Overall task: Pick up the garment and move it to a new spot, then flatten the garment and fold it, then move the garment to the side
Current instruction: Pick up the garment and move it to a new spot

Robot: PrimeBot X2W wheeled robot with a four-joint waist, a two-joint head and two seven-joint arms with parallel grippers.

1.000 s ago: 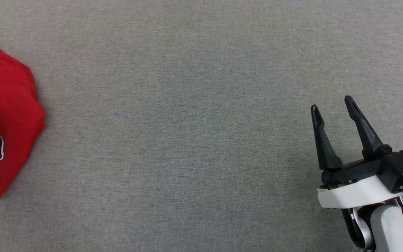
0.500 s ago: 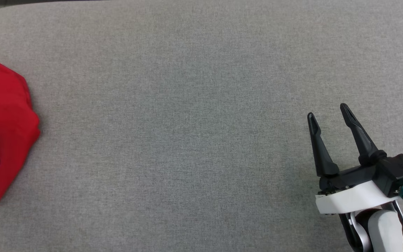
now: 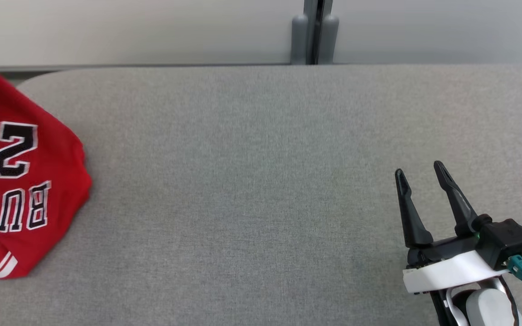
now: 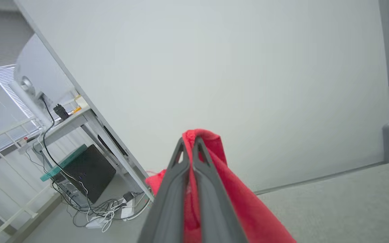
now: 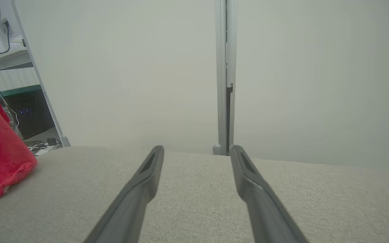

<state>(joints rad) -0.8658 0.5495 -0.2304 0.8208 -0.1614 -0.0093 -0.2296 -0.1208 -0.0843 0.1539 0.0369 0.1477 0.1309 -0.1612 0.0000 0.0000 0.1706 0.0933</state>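
- Red fabric of the garment (image 4: 235,199) is pinched between the two fingers of the left gripper (image 4: 189,143). They are pressed together with only cloth between them, and a small fold of it stands out just above the fingertips.
- From this grip the garment hangs down behind the fingers and to their right side in the left wrist view.
- Its lower part rests on the grey padded table (image 3: 252,190), at the end far from the right gripper (image 3: 418,168).
- On the garment, the black number and letters with white edges read upside down in the head view, and a white striped trim is at the near edge.
- Fingers of the right gripper are spread wide, and they hold nothing. This gripper is low over the table, well apart from the garment.
- Ahead of the right fingertips the table runs to a pale wall with a grey vertical post (image 5: 226,77).
- To the left of the left gripper, beyond the table, stands a desk (image 4: 69,121) with a dark box (image 4: 83,172) and loose cables (image 4: 96,211) on the floor under it.
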